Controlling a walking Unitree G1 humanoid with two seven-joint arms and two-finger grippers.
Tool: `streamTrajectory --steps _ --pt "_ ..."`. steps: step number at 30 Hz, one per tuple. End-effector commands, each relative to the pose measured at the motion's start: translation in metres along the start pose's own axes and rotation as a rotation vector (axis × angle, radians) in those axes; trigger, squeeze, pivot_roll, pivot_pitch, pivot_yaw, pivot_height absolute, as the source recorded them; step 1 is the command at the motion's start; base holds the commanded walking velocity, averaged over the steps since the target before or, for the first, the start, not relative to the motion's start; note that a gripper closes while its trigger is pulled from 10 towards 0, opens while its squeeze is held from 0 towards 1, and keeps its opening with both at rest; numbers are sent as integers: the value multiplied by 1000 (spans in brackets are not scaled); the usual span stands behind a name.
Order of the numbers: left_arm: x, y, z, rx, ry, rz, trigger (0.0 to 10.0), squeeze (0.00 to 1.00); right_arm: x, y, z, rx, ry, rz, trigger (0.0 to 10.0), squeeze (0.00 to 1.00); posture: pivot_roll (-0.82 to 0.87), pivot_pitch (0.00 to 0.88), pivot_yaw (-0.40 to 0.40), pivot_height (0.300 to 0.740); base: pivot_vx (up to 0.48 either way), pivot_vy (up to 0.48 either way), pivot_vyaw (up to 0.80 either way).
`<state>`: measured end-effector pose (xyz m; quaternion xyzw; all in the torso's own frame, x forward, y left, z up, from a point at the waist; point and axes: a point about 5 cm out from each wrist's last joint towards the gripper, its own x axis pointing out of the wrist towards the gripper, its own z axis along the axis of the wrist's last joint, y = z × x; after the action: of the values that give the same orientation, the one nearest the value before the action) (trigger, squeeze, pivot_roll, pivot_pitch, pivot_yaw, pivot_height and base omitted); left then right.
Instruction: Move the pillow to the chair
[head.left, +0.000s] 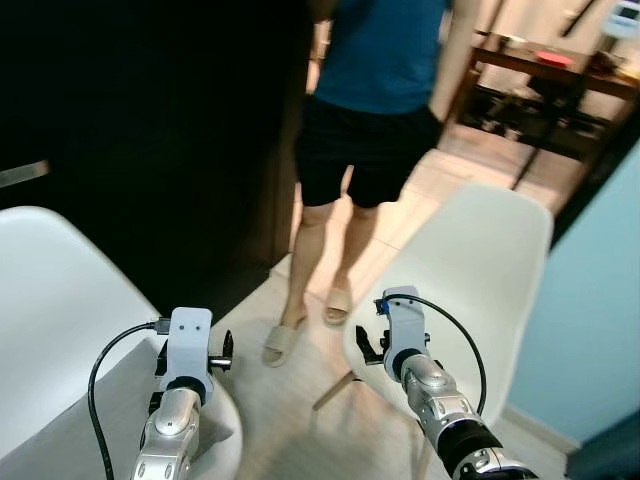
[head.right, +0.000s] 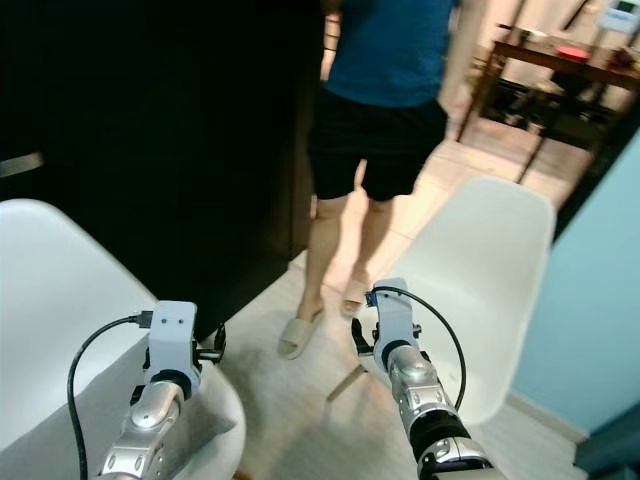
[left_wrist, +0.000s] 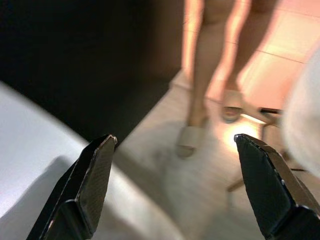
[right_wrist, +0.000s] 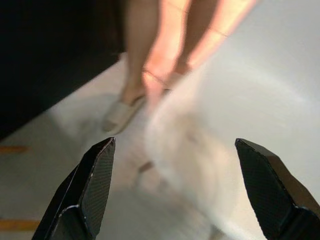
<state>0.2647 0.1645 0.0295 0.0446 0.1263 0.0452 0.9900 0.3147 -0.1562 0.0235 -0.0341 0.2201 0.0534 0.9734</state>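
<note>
A white shell chair (head.left: 480, 270) stands ahead on my right, its seat under my right gripper (head.left: 395, 340). A second white chair (head.left: 60, 300) is at my left, and my left gripper (head.left: 195, 352) hovers over the front edge of its seat. A grey patch (head.left: 70, 430) covers that seat; I cannot tell whether it is fabric or shadow. In the wrist views the left gripper (left_wrist: 175, 140) and the right gripper (right_wrist: 175, 142) both stand wide open with nothing between the fingers.
A person (head.left: 375, 100) in a blue shirt, dark shorts and slippers stands on the tiled floor (head.left: 290, 400) between the two chairs. A dark wall (head.left: 150, 130) rises behind the left chair. A wooden table (head.left: 540, 65) stands at the back right, and a pale blue wall (head.left: 600, 300) at the right.
</note>
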Motion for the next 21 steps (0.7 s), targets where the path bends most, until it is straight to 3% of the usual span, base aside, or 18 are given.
streamTrajectory --steps 1,9,15,18,21 --pt "-2 -7 -7 4 32 -29 10000 0 0 -2 -3 -4 19 -6 10000 0 54 0 -86 729 0 0 -800" --pt "0 -11 -4 18 32 -79 10000 0 0 0 -1 -4 18 3 10000 0 49 0 -81 729 0 0 -800" --pt "0 -11 -3 -29 37 -71 10000 0 -1 2 -6 -1 27 6 10000 0 46 0 -82 729 0 0 -800" --pt "2 -4 -7 -102 66 6 10000 0 -2 4 -6 -5 26 20 10000 0 35 0 -82 729 0 0 -800" --pt "3 -1 -8 -89 79 30 10000 0 -2 3 -6 -13 31 21 10000 0 35 0 -83 729 0 0 -800"
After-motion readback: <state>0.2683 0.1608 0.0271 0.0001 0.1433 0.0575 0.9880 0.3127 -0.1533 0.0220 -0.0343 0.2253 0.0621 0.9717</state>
